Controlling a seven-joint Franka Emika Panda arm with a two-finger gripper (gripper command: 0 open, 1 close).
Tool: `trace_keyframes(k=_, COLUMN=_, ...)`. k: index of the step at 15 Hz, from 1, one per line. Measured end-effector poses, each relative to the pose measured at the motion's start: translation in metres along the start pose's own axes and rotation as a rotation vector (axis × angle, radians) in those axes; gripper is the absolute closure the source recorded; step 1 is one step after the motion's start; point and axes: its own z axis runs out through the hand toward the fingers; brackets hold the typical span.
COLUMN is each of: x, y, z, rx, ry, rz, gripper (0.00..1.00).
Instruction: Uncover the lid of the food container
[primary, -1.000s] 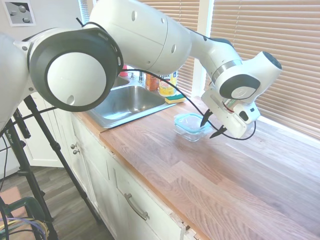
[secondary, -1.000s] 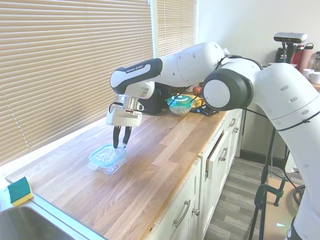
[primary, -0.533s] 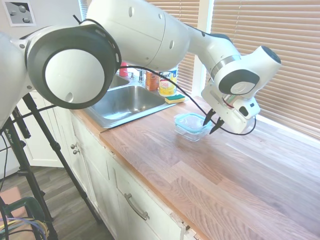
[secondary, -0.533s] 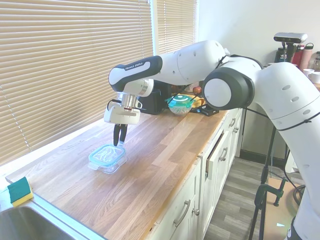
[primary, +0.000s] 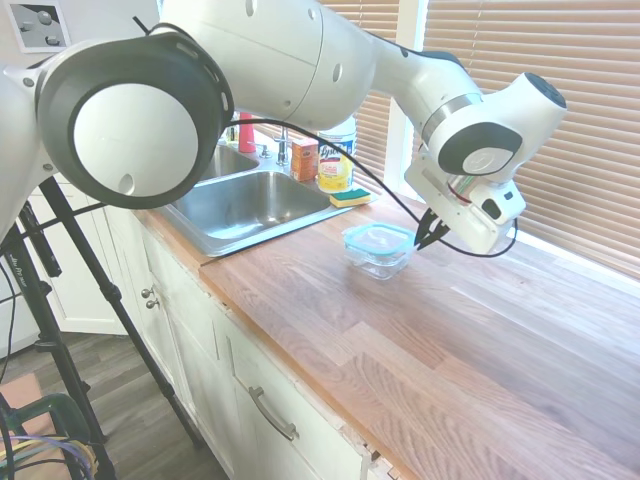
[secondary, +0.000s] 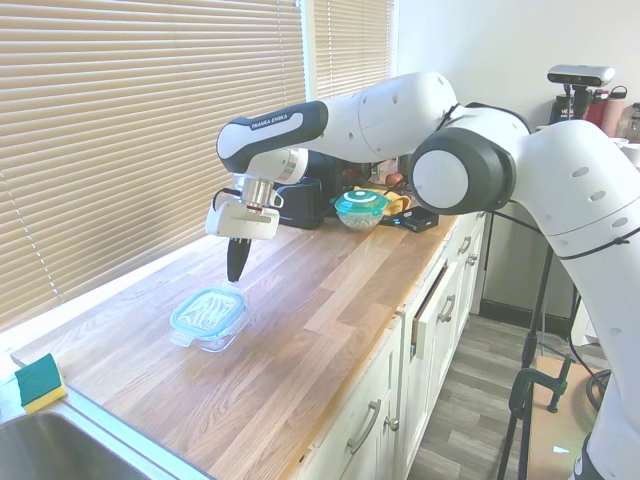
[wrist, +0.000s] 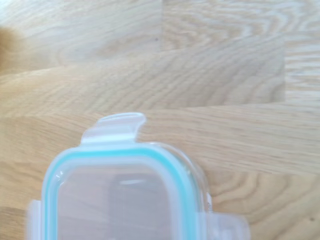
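The food container (primary: 378, 258) is a small clear glass dish on the wooden counter, also seen in the second exterior view (secondary: 207, 328). The lid (primary: 378, 237) with its teal rim and clear centre lies flat on top of it (secondary: 208, 308). The wrist view shows one corner of the lid (wrist: 120, 195) with a clear tab sticking out. My gripper (primary: 428, 234) hangs just above and beside the container's far corner, towards the window (secondary: 236, 270). Its dark fingers are shut together with nothing between them and are clear of the lid.
A steel sink (primary: 255, 205) lies at one end of the counter, with a yellow-green sponge (primary: 350, 198) and a wipes canister (primary: 337, 160) by it. A teal bowl (secondary: 360, 207) and a dark appliance (secondary: 318, 200) stand at the other end. Window blinds run behind the counter.
The fingers went from open beside the lid to shut. The gripper rose. The container with its lid slid a little towards the sink.
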Motion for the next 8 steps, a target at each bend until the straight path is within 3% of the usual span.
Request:
trace_keyframes(k=3, x=0.000, y=0.001, z=0.000, rx=0.000, ry=0.000, rz=-0.002, gripper=1.00)
trace_keyframes(k=4, x=0.001, y=0.001, z=0.000, rx=0.000, ry=0.000, rz=-0.002, gripper=0.00)
trace_keyframes(k=8, x=0.010, y=0.016, z=-0.003, rx=0.027, ry=-0.012, rz=0.031, gripper=0.00)
